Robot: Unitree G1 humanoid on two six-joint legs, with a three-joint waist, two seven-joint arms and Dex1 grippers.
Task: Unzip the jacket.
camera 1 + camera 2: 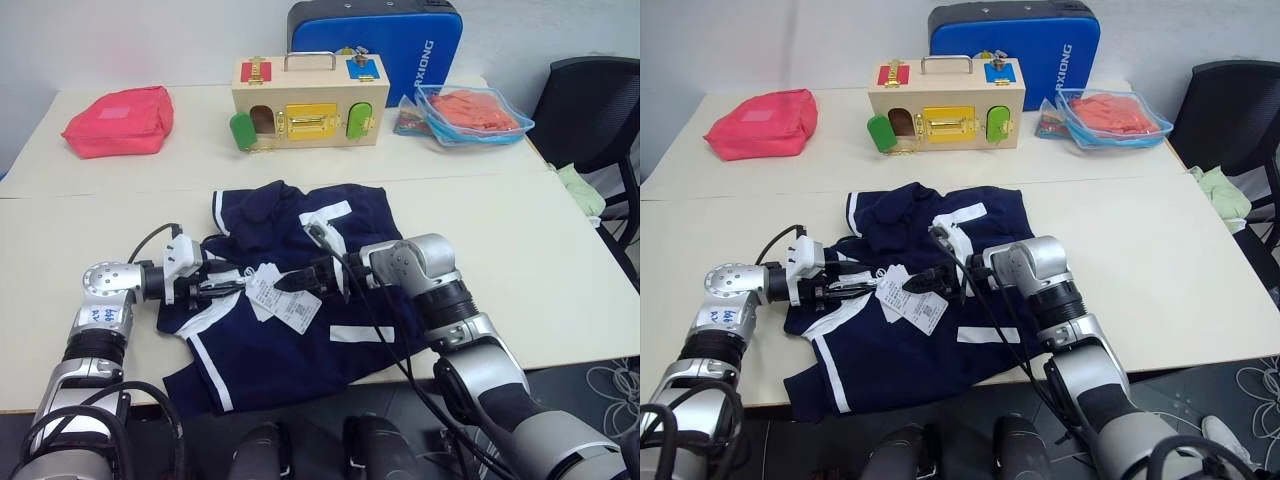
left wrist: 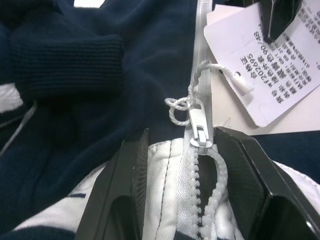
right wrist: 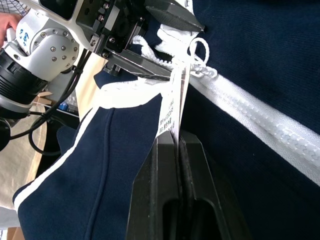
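Left end effector (image 2: 200, 195) is part-open astride the white zip collar end of the navy-blue fabric jacket (image 1: 300, 340) on the counter (image 1: 520, 260), right end effector (image 3: 178, 145) clamped on white paper tags (image 1: 285, 295); slider (image 2: 200, 130) should be pinched squarely, then drawn along the teeth.

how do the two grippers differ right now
The left gripper has its fingers apart, straddling the jacket zip just below the slider. The right gripper has its fingers shut on the paper tag. Both point inward at the zip.
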